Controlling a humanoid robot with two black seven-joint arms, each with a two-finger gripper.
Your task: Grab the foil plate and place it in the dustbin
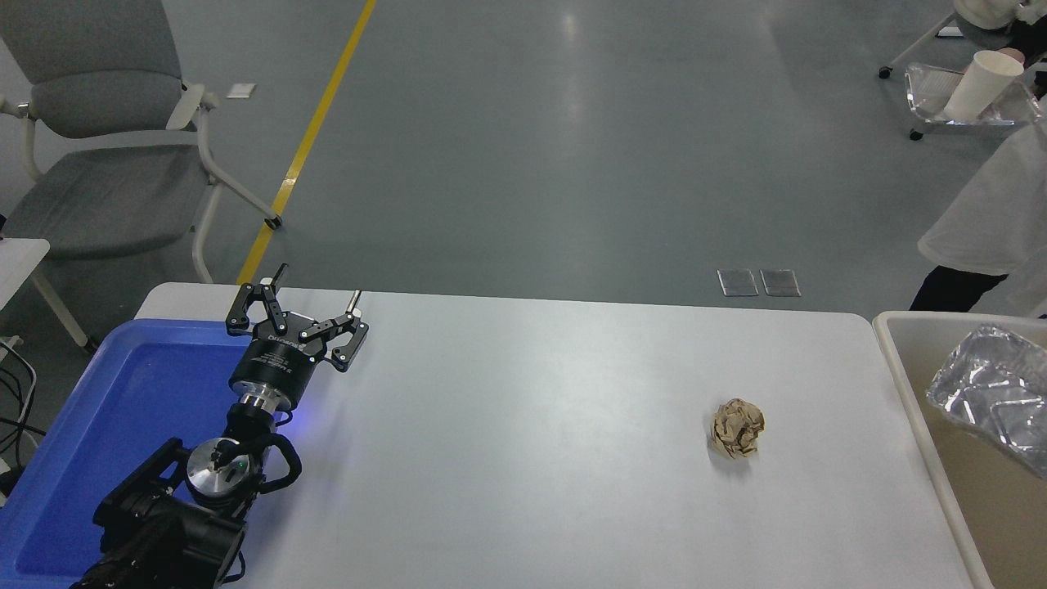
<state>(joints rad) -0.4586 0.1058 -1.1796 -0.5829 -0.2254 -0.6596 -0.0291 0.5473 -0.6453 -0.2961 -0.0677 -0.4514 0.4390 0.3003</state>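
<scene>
A white table (523,458) fills the lower half of the view, with grey floor beyond its far edge. At its left end sits a bright blue shallow plastic tray (106,409), its left edge overhanging the tabletop; the part of its floor that shows holds nothing, and the left arm covers its near right corner. At the table's right end stands the dustbin (904,384), a cream rectangular bin with a thick pale rim, cut off by the picture's right edge. Over it hangs the foil plate (994,393), shiny, crumpled and ridged, tilted in the air near the far end and clear of the rim; the right gripper, out of view, holds it. The bin's visible inside is bare beige wall.

The left arm rises from the lower left corner over the tray's right side, and the left gripper (315,296) hangs well above the table's far left part, fingers spread apart and holding nothing. No right arm shows.

A grey office chair (98,123) stands on the floor beyond the table's left end. At the right edge, behind the bin, part of a person in a white top (994,213) shows. Farther back, at the top right, a clear plastic tray (928,90) carries a white paper cup (981,82) leaning on its side.

A small crumpled brown paper ball (737,427) rests on the table, right of centre, near the bin but apart from it.
</scene>
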